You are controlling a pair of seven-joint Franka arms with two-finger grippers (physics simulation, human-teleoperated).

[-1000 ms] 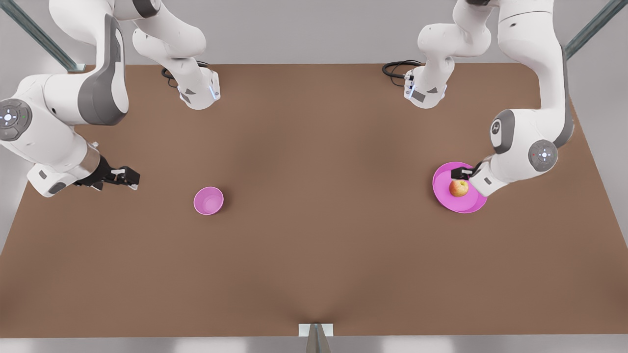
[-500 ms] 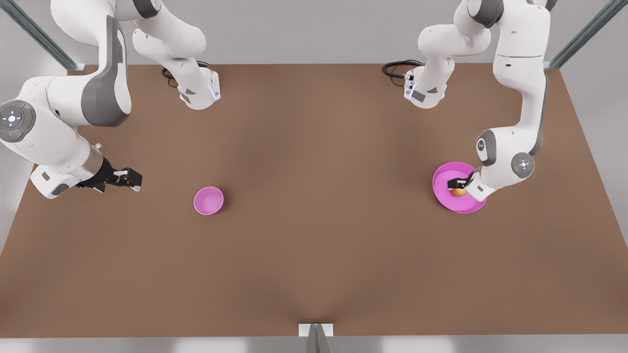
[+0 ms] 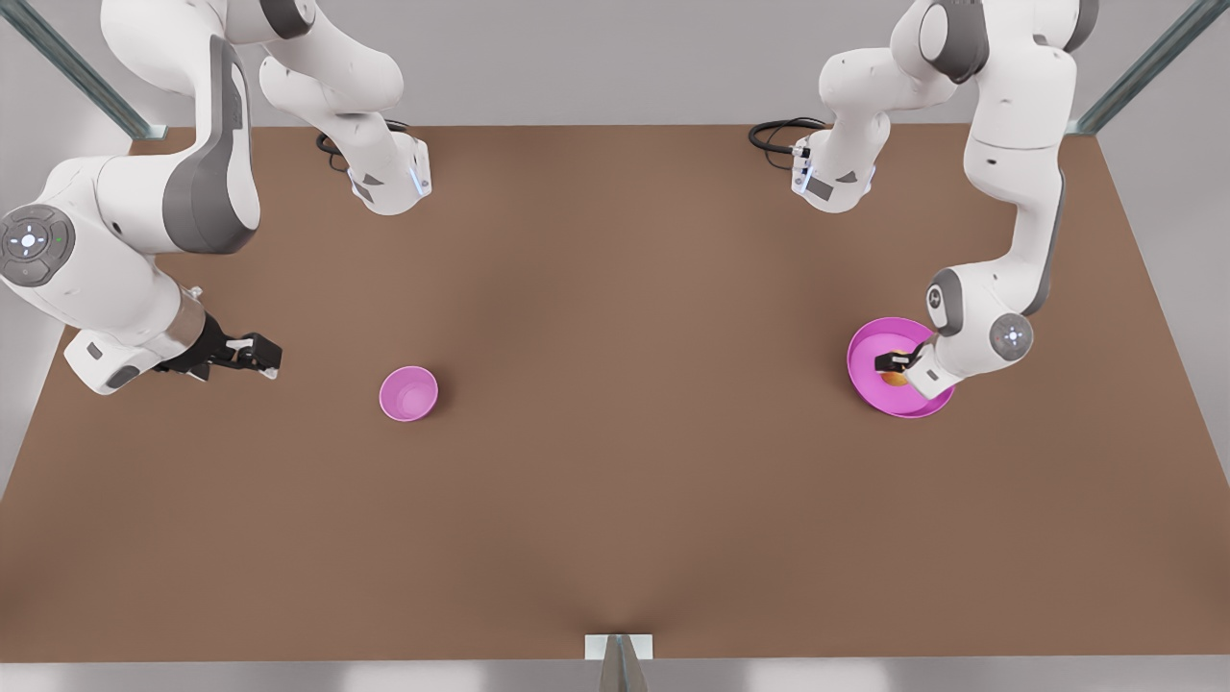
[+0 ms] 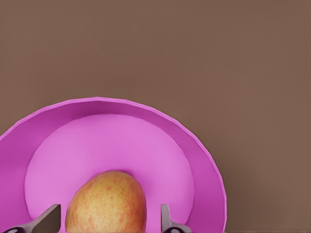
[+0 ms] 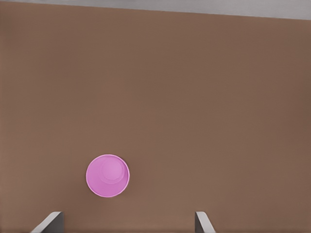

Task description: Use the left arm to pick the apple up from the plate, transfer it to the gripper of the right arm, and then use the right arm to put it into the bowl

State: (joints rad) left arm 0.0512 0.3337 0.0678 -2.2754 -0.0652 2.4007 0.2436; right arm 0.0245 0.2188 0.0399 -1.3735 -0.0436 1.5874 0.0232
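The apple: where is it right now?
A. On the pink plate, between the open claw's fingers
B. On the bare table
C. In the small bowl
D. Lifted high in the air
A. The left wrist view shows the apple sitting on the plate with one finger of the left claw on each side, gaps still showing; the bowl holds nothing.

left pincer [image 3: 890, 363] lowered over apple [image 4: 106, 203], fingers now straddling it
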